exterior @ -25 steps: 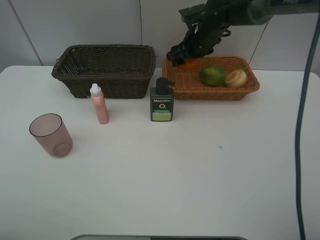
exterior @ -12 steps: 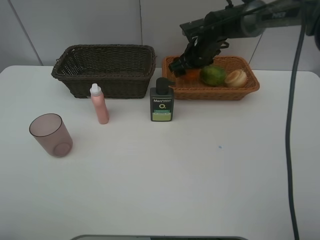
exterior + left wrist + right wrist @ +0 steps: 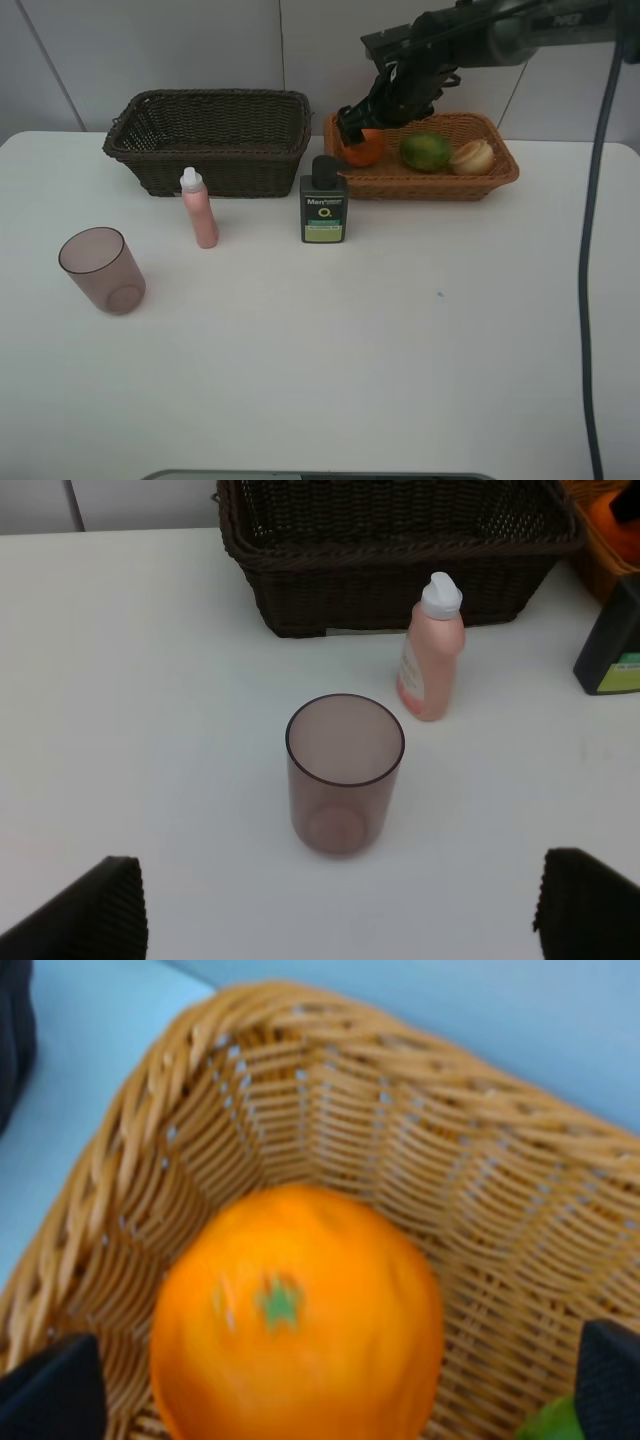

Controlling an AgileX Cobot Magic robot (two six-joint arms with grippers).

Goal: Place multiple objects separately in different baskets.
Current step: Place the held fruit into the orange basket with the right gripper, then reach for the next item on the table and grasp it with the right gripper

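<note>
Bright, even light across the white bench [image 3: 400, 350], no glare, just a faint soft shadow hugging the cup [image 3: 343, 775]. High view crisp, left wrist view crisp too. Right wrist view is soft: the orange [image 3: 295, 1310] and the basket [image 3: 480, 1140] both blurred up close.

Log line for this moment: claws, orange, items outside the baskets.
right claw: open above orange | orange: in tan basket | left claw: open, empty | cup, pink bottle, pump bottle: on table

1. This looks like a robotics lab: bare white counter [image 3: 420, 380], plain pale wall panels [image 3: 150, 45] behind.
2. My black arm [image 3: 470, 30] hangs over the far right, cable [image 3: 581, 300] dangling loose.
3. A pump bottle [image 3: 323, 215] and cup [image 3: 102, 272] stand apart like test props.
</note>
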